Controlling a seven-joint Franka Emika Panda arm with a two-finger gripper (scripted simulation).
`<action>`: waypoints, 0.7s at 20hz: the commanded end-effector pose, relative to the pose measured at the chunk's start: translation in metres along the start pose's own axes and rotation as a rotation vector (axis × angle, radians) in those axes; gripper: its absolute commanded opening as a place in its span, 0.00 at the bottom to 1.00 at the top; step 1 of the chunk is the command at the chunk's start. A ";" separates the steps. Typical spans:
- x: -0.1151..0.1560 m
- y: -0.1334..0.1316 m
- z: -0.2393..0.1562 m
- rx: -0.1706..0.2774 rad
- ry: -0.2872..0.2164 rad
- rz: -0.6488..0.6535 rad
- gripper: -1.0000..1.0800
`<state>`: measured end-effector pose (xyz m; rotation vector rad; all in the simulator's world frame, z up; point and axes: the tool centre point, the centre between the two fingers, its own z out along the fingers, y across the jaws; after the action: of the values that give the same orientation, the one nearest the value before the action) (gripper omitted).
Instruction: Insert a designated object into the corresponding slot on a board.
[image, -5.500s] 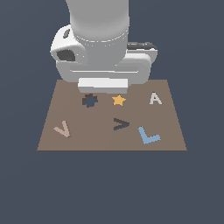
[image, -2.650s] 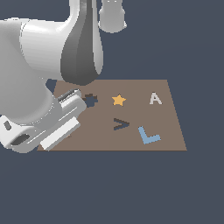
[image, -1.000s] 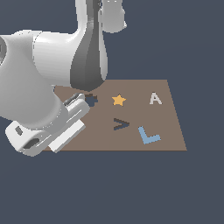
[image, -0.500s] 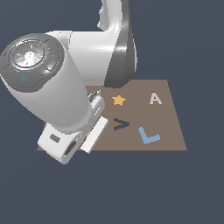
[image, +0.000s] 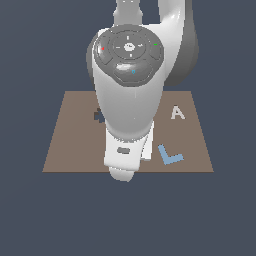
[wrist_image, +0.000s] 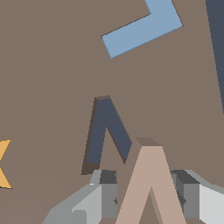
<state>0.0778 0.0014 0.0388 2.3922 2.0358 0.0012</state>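
In the wrist view my gripper (wrist_image: 148, 194) is shut on the tan V piece (wrist_image: 151, 173), which is held between the two grey fingers (wrist_image: 103, 194). The piece hangs just above the brown board (wrist_image: 43, 87), overlapping one arm of the dark navy V-shaped slot (wrist_image: 103, 131) and offset to one side of it. In the exterior view my arm (image: 129, 100) stands over the middle of the board (image: 70, 145) and hides the V piece and the slot.
A blue L (image: 169, 155) lies on the board at the exterior view's right, also in the wrist view (wrist_image: 142, 28). A white A (image: 177, 112) lies behind it. A dark gear-shaped hole (image: 98, 116) shows partly. An orange star (wrist_image: 3, 166) shows at the wrist view's edge.
My arm has swung from the exterior view's left to over the board's middle, carrying the tan V from its first spot. It now covers the star and the V slot.
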 end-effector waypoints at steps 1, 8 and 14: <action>0.013 -0.009 -0.001 -0.001 -0.001 -0.065 0.00; 0.029 -0.023 -0.001 0.000 -0.001 -0.146 0.00; 0.029 -0.023 0.004 0.000 0.000 -0.147 0.00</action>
<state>0.0602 0.0337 0.0379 2.2365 2.2045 0.0019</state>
